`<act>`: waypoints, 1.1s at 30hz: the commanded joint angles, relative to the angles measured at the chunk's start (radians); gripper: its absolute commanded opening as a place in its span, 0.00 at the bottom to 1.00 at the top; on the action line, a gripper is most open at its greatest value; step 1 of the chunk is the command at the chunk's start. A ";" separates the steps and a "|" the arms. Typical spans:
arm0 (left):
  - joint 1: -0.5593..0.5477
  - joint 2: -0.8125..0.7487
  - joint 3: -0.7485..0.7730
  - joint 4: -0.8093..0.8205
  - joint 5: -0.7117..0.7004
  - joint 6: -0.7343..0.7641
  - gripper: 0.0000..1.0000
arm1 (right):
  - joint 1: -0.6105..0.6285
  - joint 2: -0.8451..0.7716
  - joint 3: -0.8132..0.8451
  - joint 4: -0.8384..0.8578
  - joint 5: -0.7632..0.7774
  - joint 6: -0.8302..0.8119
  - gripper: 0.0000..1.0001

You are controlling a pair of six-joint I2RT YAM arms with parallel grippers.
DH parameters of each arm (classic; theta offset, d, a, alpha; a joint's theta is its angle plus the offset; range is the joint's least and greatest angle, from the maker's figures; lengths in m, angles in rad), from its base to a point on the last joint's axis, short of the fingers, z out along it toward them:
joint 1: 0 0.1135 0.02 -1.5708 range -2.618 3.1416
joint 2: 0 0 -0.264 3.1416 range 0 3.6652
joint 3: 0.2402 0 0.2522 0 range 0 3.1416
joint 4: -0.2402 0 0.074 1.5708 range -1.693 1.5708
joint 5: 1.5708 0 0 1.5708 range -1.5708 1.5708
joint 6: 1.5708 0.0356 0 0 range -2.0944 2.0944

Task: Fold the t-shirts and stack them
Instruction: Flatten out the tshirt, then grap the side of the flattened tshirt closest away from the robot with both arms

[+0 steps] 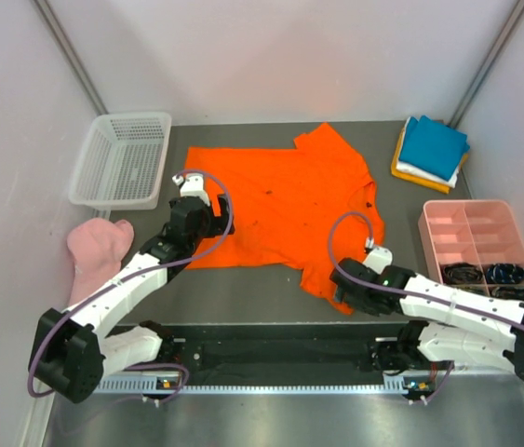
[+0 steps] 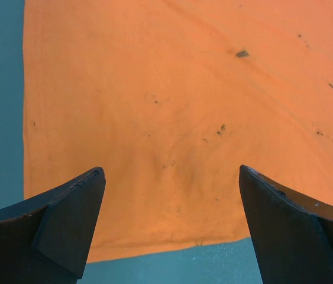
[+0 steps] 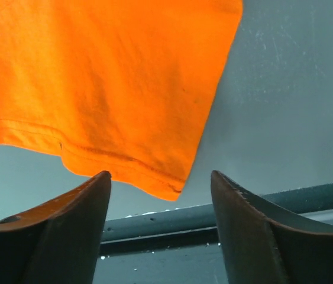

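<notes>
A bright orange t-shirt [image 1: 285, 205] lies spread flat in the middle of the table. My left gripper [image 1: 204, 216] hovers over its left part. In the left wrist view that gripper [image 2: 171, 170] is wide open above the orange t-shirt [image 2: 178, 100], whose hem runs low in the view between the fingers. My right gripper [image 1: 343, 284] is at the shirt's near right corner. In the right wrist view it [image 3: 160, 174] is open, and the hemmed corner of the t-shirt [image 3: 107, 77] hangs between the fingertips, unclamped. Folded t-shirts [image 1: 432, 149], teal over white and amber yellow, are stacked at the back right.
A white mesh basket [image 1: 122, 160] stands at the back left. A pale pink cap [image 1: 97, 247] lies near the left arm. A pink compartment tray [image 1: 471, 240] with dark small items sits at the right. White walls enclose the table.
</notes>
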 commanded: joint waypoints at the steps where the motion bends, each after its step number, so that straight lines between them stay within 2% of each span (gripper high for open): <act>1: 0.002 -0.016 -0.008 0.007 0.000 -0.012 0.99 | 0.016 -0.017 -0.022 0.018 0.030 0.055 0.63; 14: 0.002 0.009 0.012 -0.004 0.031 -0.014 0.99 | 0.150 0.113 -0.021 0.015 0.028 0.181 0.56; 24: 0.002 0.027 0.017 0.007 0.042 -0.014 0.99 | 0.155 0.101 -0.033 -0.011 0.085 0.234 0.52; 33: 0.002 0.046 0.017 0.013 0.049 -0.021 0.99 | 0.155 0.096 -0.051 -0.005 0.108 0.245 0.42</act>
